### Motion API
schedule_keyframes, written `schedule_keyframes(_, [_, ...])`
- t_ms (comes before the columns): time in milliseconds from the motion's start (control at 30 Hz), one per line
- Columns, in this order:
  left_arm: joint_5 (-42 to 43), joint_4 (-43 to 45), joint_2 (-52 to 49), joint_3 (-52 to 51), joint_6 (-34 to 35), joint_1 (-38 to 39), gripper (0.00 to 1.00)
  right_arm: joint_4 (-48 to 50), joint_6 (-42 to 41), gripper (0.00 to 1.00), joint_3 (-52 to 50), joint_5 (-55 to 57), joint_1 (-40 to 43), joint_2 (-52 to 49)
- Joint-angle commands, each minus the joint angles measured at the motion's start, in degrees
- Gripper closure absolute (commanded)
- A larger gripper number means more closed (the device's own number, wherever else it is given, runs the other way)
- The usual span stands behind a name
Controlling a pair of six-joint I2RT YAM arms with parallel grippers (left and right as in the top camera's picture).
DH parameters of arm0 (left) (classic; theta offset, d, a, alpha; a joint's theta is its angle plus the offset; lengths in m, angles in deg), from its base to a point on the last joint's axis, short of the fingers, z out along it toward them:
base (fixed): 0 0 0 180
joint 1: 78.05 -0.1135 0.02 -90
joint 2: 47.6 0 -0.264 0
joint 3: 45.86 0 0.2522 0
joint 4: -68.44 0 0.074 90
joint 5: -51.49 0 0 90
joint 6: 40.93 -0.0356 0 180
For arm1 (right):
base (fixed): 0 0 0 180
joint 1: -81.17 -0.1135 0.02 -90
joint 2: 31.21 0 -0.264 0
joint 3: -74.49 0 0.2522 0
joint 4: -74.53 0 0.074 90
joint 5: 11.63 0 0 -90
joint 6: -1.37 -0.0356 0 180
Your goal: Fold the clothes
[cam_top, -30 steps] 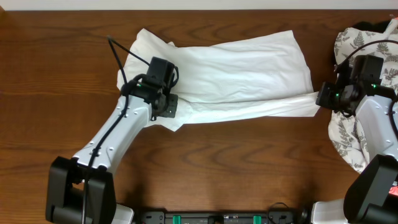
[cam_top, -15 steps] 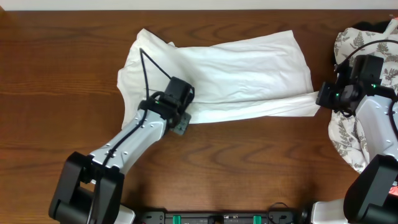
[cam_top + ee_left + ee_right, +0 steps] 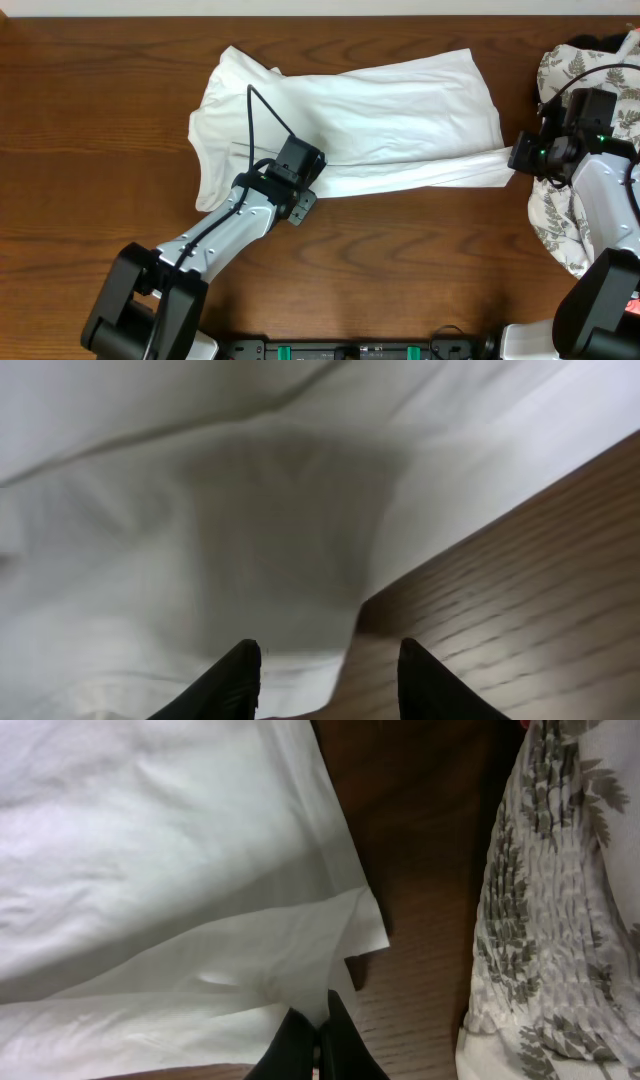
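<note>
Dark wooden table (image 3: 90, 120) carries the white T-shirt (image 3: 390, 105), which lies rumpled across its far middle, one corner of the near edge stretched in a narrow strip toward the right. The right pincer (image 3: 317, 1045) is closed tight on that corner, just beside a white cloth with grey fern-leaf print (image 3: 560, 920). The left pincer (image 3: 325, 685) sits at the shirt's near edge, jaws parted and gripping nothing, with cloth and bare wood showing between them.

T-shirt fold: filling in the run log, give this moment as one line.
T-shirt: lying on table | left pincer: open over near edge | right pincer: shut on right corner | leaf-print cloth: far right
</note>
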Motion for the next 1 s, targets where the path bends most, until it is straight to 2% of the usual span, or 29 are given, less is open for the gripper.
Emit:
schedule_keyframes(0, [-2.9, 1.1, -1.1, -0.6, -0.7, 0.0, 0.55, 0.1, -0.8, 0.99, -0.3, -0.1, 0.2, -0.3])
schedule_keyframes(633, [-2.9, 3.0, -6.3, -0.6, -0.7, 0.0, 0.55, -0.1, -0.8, 0.99, -0.3, 0.0, 0.2, -0.3])
schedule_keyframes(900, [-2.9, 2.8, -6.1, -0.5, -0.6, 0.0, 0.91, 0.0, -0.8, 0.99, -0.3, 0.0, 0.2, -0.3])
schedule_keyframes(967, [-2.9, 2.8, -5.4, -0.4, 0.5, 0.0, 0.94, 0.0, -0.8, 0.99, -0.3, 0.0, 0.2, -0.3])
